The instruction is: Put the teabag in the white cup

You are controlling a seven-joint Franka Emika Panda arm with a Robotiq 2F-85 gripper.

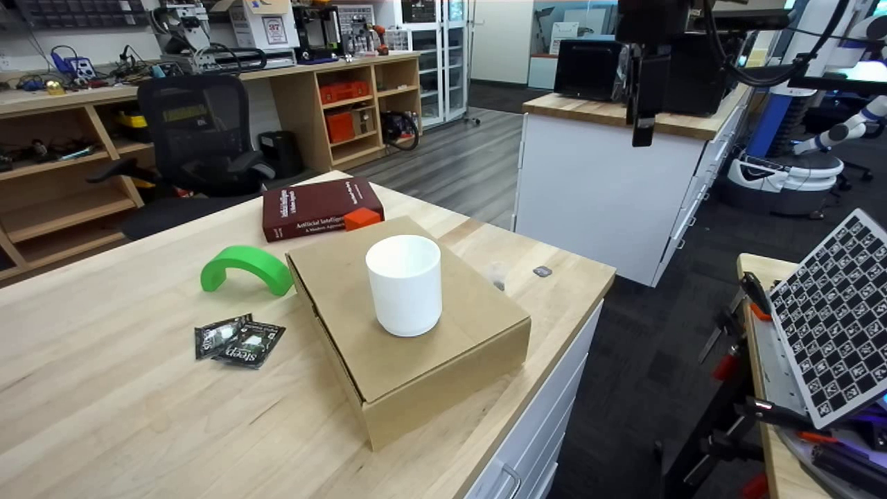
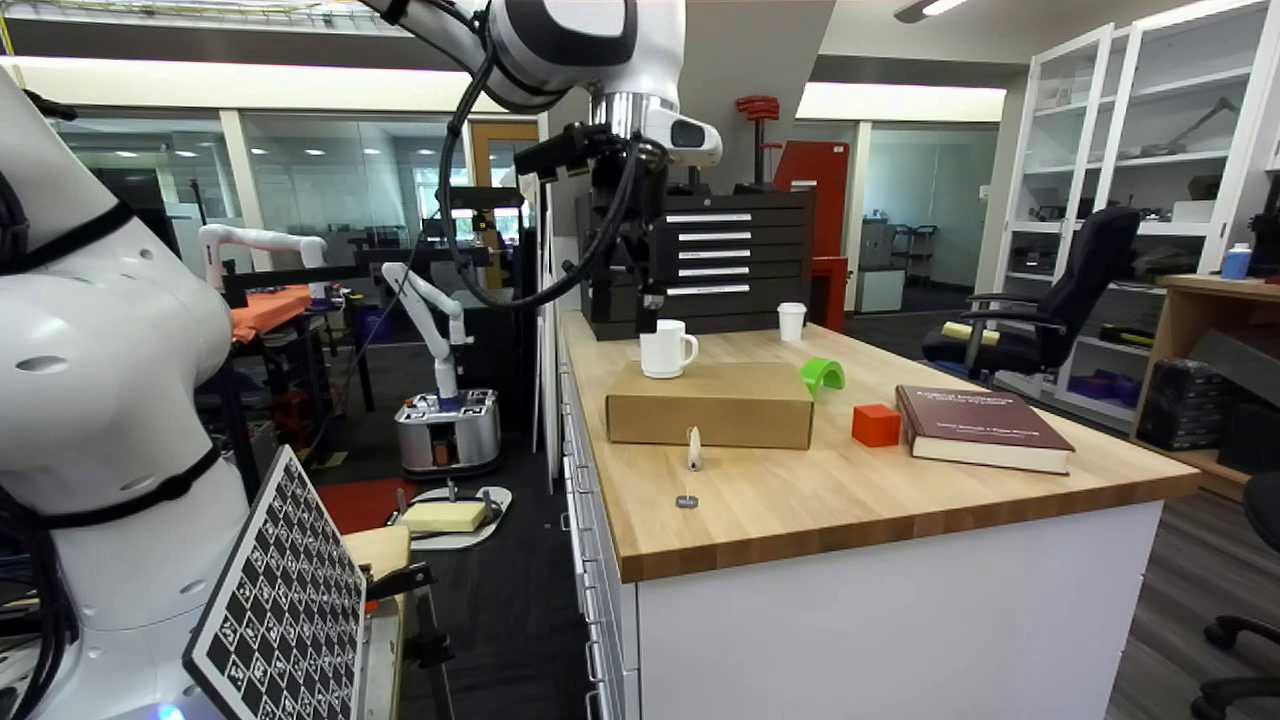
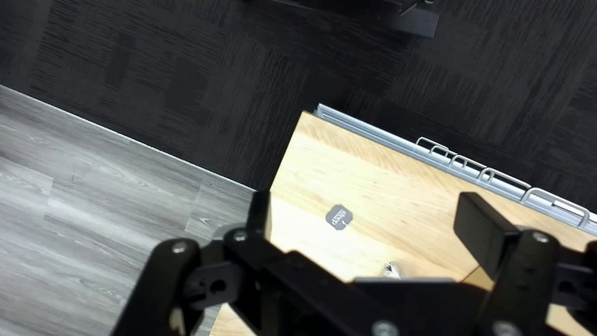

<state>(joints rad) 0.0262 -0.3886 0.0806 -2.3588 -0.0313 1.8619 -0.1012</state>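
We judge this the approach: our claw [image 3: 365, 214] hangs spread and empty, the teabag [image 3: 392, 269] well below it on the desk [image 3: 401, 186]. Next we should descend and pinch, avoiding the nearby box [image 1: 429, 353] bearing the white cup [image 1: 405, 287], also below; room lies toward the tag [image 3: 339, 217] and desk edge.

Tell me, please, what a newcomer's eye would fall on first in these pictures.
The white cup would probably come first, standing upright on the cardboard box. Next would come the bright colours on the wooden table: the green arch beside that box and the orange-red block by the maroon book. In the wrist view, the open black claw would stand out, with the table's corner in sight beyond.
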